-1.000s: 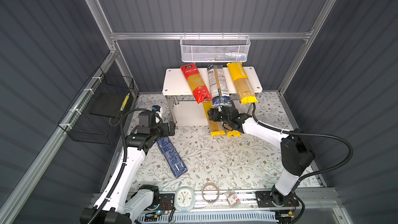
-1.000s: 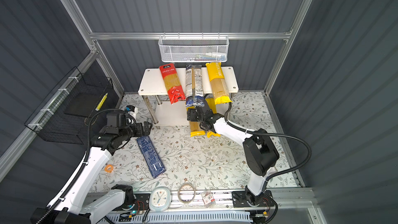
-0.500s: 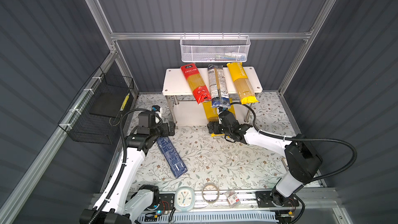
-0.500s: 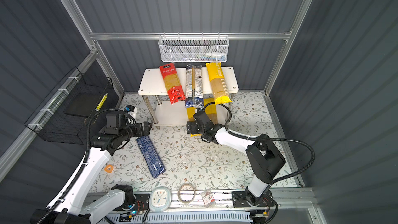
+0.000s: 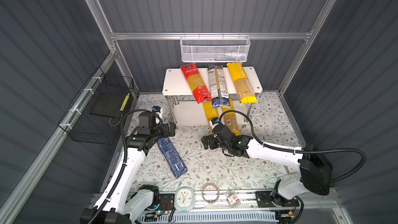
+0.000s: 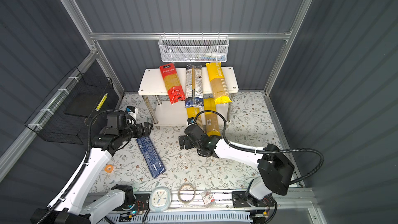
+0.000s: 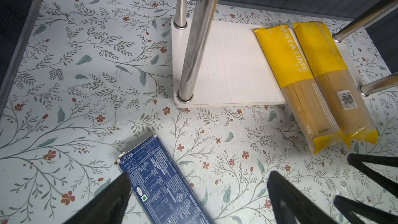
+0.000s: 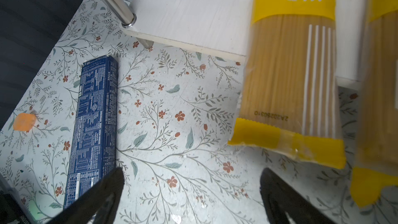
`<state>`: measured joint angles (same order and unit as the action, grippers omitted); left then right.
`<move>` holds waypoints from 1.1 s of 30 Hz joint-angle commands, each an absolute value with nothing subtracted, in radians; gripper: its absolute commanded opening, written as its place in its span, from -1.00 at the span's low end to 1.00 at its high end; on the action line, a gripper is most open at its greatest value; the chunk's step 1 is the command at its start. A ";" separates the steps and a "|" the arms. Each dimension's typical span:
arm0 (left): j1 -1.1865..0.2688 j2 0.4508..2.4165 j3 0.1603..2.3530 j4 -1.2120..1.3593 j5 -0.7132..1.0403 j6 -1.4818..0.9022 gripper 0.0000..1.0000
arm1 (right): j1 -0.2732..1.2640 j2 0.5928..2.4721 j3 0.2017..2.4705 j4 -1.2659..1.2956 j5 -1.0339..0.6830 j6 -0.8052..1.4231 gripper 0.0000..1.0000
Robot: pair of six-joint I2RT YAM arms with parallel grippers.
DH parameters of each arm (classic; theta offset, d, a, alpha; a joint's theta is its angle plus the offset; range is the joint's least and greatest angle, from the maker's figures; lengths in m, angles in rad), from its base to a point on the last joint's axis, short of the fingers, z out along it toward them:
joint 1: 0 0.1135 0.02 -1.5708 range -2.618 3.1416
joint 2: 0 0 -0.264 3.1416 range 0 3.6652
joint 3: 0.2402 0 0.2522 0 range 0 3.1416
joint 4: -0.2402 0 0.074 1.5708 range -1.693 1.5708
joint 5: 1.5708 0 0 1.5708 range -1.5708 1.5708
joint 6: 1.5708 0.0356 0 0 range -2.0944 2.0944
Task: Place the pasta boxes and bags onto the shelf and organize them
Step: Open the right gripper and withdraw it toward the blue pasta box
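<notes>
The white two-tier shelf stands at the back. Its top board carries a red bag, a clear bag with dark-blue ends and a yellow bag. Two more yellow bags lie side by side on the lower board, their near ends overhanging onto the floor. A dark-blue box lies flat on the floral floor. My left gripper is open above the box's far end. My right gripper is open and empty over bare floor, just left of the yellow bags' near ends.
A white mesh basket hangs on the back wall above the shelf. A black wire basket hangs on the left wall. A clock, a tape ring and a small packet sit along the front rail. An orange tape roll lies at left.
My right gripper has drawn back from the yellow bags on the lower board toward the front left, its jaws spreading wider. The left arm and the box have not moved.
</notes>
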<state>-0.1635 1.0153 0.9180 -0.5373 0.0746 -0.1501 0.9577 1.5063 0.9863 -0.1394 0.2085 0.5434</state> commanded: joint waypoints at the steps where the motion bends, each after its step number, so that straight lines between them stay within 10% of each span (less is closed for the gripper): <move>1: -0.158 1.011 0.878 -0.502 0.109 -0.161 1.00 | 0.970 1.473 0.985 -0.240 0.258 0.555 0.98; 20: -0.160 0.854 0.905 -0.770 0.074 -0.339 0.99 | 1.100 1.333 0.914 -0.193 0.006 0.479 0.98; 33: -0.160 0.723 0.861 -0.791 0.082 -0.328 1.00 | 1.293 1.648 1.162 -0.343 0.122 0.528 0.98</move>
<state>-0.1635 0.6815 0.8516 -0.7647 0.0635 -0.3481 1.2667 1.5921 1.0889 -0.2687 0.0887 0.4946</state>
